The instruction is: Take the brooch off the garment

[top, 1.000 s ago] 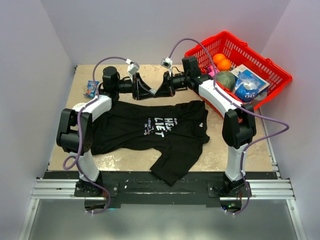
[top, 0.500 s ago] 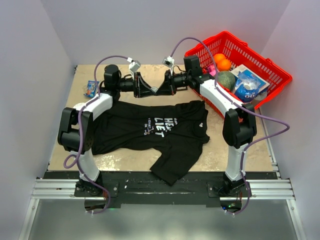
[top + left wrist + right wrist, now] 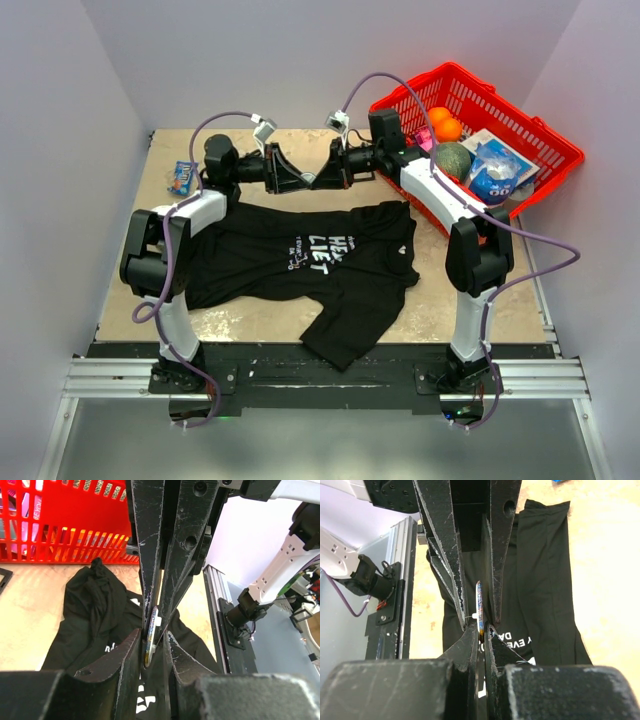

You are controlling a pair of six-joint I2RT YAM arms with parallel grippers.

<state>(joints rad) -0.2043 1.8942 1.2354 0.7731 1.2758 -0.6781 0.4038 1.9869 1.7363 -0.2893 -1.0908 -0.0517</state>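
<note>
Just beyond the garment (image 3: 300, 255), brooch (image 3: 151, 636) edge-on, pinched between right fingers (image 3: 467, 650), left fingers (image 3: 127, 652) slightly spread around it

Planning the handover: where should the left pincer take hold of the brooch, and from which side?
Pinch the brooch across its two flat faces, on the half that the right pincer leaves free. It stands edge-on, a thin disc, so the left pincer should probably come straight in opposite the right one, a finger on each face.
</note>
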